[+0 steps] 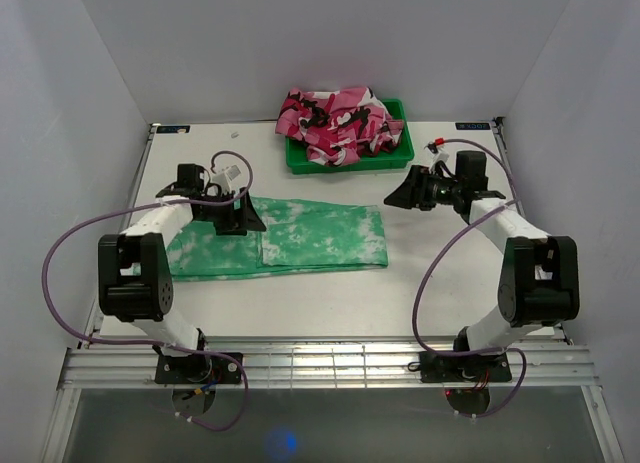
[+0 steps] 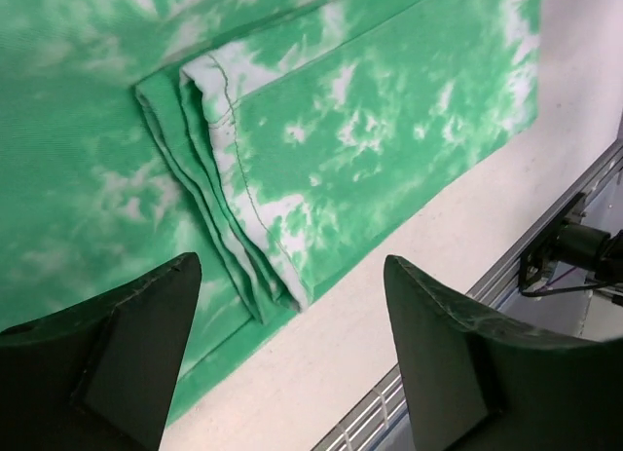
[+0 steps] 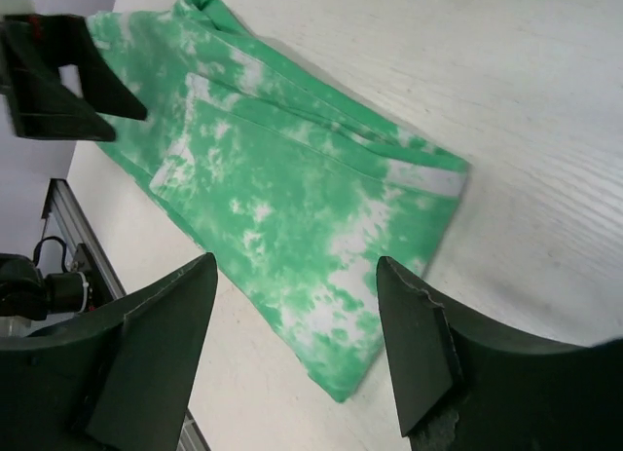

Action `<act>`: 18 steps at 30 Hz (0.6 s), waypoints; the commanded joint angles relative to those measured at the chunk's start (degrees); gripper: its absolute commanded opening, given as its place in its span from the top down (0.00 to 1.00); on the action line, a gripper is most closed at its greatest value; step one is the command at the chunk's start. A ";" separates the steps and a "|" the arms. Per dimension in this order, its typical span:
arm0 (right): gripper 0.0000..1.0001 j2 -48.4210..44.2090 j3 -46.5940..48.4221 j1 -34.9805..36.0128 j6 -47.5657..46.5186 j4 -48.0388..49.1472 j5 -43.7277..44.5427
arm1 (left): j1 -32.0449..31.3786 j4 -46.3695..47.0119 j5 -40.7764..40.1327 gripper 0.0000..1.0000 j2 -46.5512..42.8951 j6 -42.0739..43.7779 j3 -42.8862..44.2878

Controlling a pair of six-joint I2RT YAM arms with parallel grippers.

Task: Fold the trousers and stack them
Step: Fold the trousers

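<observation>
**Item 1.** Bright green cloth trousers with cloudy white tie-dye blotches. They lie flat on the table, left of centre, as a long band running left to right. The right part is doubled over the rest. The stacked, stitched edges of that fold show in the left wrist view, resting on the lower layer.

**Item 2.** Left gripper, black, two-fingered. Its fingers are spread wide apart and grip nothing. It hangs over the trousers at the folded-over edge.

**Item 3.** Right gripper, black, two-fingered. Its fingers are likewise spread and empty. It is held near the right end of the trousers, not touching them.

**Item 4.** White wood-grain table. It bears the trousers and the tray.

**Item 5.** Green plastic tray. It sits at the far edge of the table, well apart from the trousers.

**Item 6.** Crumpled pink, white and black patterned cloth. It is heaped in the tray and spills over the rim.

**Item 7.** Slotted aluminium rail. It runs along the near edge, with both arm bases on it.
</observation>
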 commanded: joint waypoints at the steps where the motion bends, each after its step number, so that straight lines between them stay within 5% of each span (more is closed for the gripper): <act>1: 0.28 2.99 -4.82 -1.83 -5.88 -9.54 1.80 | 4.02 -4.38 2.02 0.12 -6.75 2.23 3.09; 12: 0.42 14.33 -10.89 -1.22 -0.09 4.43 0.20 | 27.03 -18.71 10.29 0.10 -5.00 14.18 8.54; 18: 0.47 18.98 -10.55 1.77 2.99 8.20 -0.31 | 34.42 -20.47 10.30 0.10 -4.82 16.74 8.98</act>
